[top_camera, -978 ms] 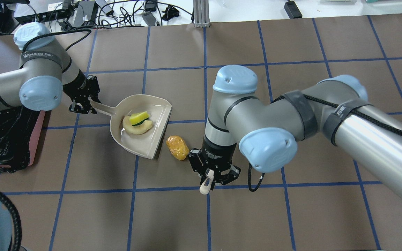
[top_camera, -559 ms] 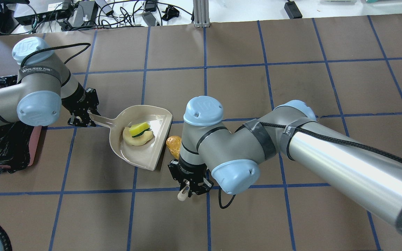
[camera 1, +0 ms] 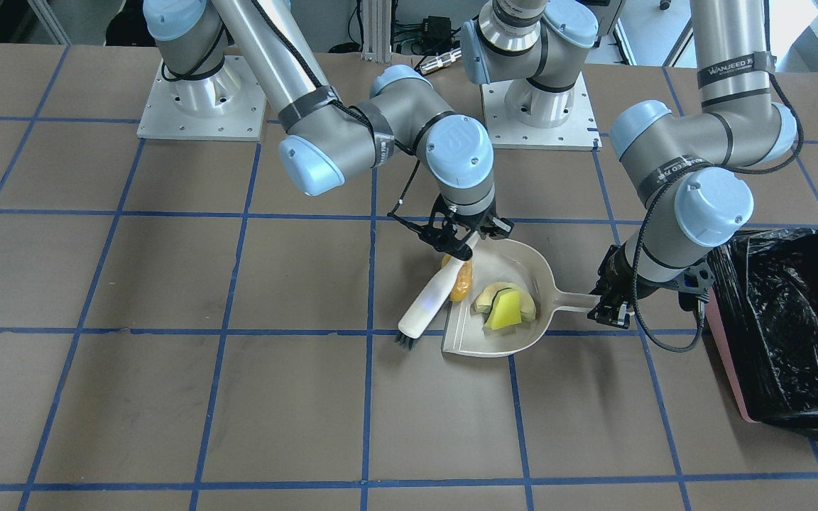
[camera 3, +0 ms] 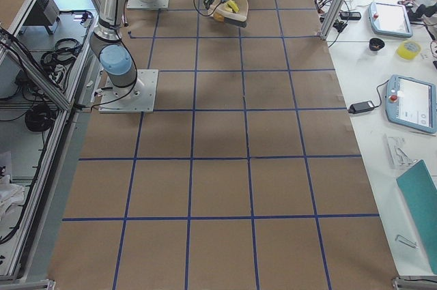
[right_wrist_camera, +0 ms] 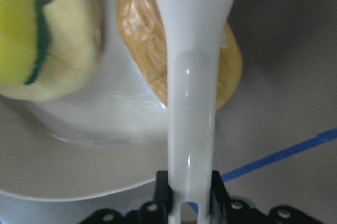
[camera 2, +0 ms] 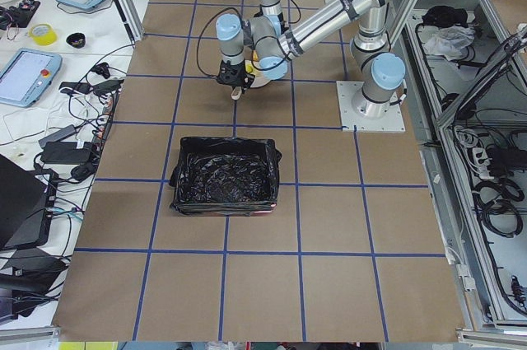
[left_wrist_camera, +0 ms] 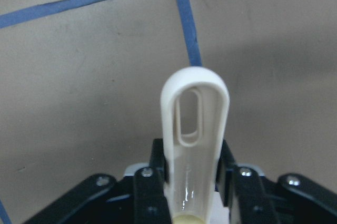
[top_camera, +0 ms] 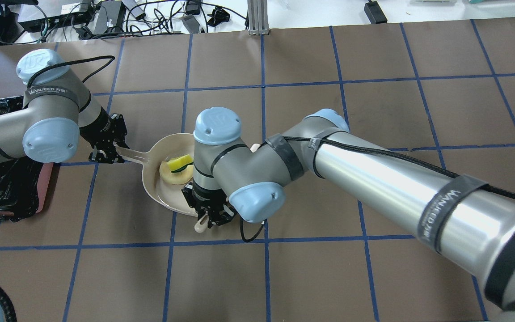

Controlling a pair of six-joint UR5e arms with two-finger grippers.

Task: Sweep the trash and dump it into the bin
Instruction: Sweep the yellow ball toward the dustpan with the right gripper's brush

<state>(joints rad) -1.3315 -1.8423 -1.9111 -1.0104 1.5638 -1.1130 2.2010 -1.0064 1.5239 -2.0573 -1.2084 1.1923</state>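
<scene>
My left gripper is shut on the handle of the beige dustpan, which rests on the table. In the pan lie the pale cream curved piece and its yellow sponge block. My right gripper is shut on the beige brush, its dark bristles on the table beside the pan's mouth. The golden-brown lump lies under the brush handle at the pan's lip; my right arm hides it in the overhead view. The black-lined pink bin stands beyond my left gripper.
Cables and electronics line the table's far edge. The arms' base plates sit on the robot's side. My right arm's forearm spans the table's middle and right. Tablets lie on a side bench.
My right arm swept left with the brush, pushing the golden lump up to the dustpan's mouth, where the arm now hides it overhead. My left gripper and the dustpan shifted slightly towards me.
</scene>
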